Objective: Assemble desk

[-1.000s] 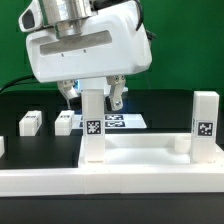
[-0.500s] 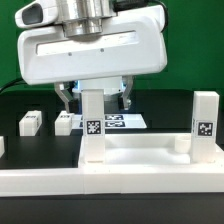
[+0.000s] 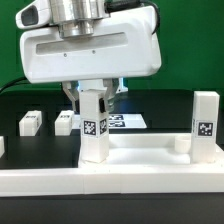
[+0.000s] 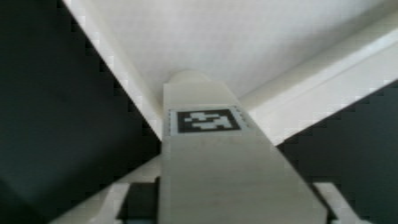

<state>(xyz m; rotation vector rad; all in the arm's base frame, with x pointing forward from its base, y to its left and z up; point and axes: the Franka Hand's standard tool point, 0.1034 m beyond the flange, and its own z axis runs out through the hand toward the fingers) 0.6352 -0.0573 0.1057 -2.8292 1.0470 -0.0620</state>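
Count: one desk panel (image 3: 140, 168), four legs, one claw (image 3: 96, 98), one marker board (image 3: 128, 121).

Panel is white, wide and rimmed. It lies flat on the black worktop (image 3: 40, 147) at the front of the exterior view.

Two legs stand on the panel's near side. The turned leg (image 3: 94, 135) is on the exterior view's left, rotated slightly with its foot at the corner. The upright leg (image 3: 205, 125) is on the exterior view's right. Both are short, square and white, the turned leg showing two black-and-white tags to the camera, the upright leg one.

Two loose legs lie on the worktop beyond the panel's left end, one (image 3: 30, 122) near the other (image 3: 65, 121), neither touching the panel.

Claw is clamped narrow on the turned leg's upper end, a finger against either side. The wrist view looks down that leg (image 4: 217, 165) toward the panel (image 4: 214, 40).

Marker board lies flat behind the turned leg. Open room lies over the panel's middle, between the two standing legs.
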